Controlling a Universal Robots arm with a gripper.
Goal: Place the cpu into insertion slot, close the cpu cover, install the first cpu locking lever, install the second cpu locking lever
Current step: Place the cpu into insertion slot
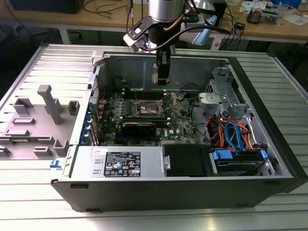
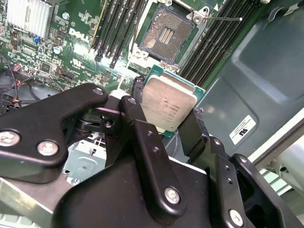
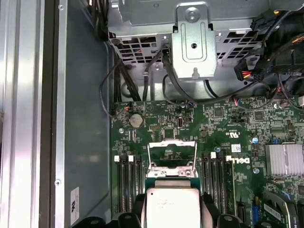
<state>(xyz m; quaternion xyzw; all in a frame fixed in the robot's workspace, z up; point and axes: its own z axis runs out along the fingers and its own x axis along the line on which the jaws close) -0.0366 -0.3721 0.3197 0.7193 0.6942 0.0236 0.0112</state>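
My gripper [image 2: 166, 110] is shut on the cpu [image 2: 172, 97], a silver-topped square chip on a green carrier, pinched by its edges between the black fingers [image 2: 135, 118]. In the first wrist view the cpu [image 3: 172, 208] hangs in front of the raised cpu cover [image 3: 171, 143], a silver frame standing open. The insertion slot [image 2: 164, 35] lies bare, its dark contact field exposed, apart from the chip. A thin locking lever [image 2: 222, 19] sticks out beside it. In the exterior view my gripper [image 1: 162, 81] hovers above the insertion slot [image 1: 150, 109] inside the open computer case.
Black memory slots [image 2: 213, 45] flank the socket on both sides. A finned heatsink [image 3: 284, 159] and a metal drive cage [image 3: 192, 42] with cables stand nearby. The case wall [image 1: 139, 70] rises behind the gripper. A power supply [image 1: 120, 163] fills part of the case front.
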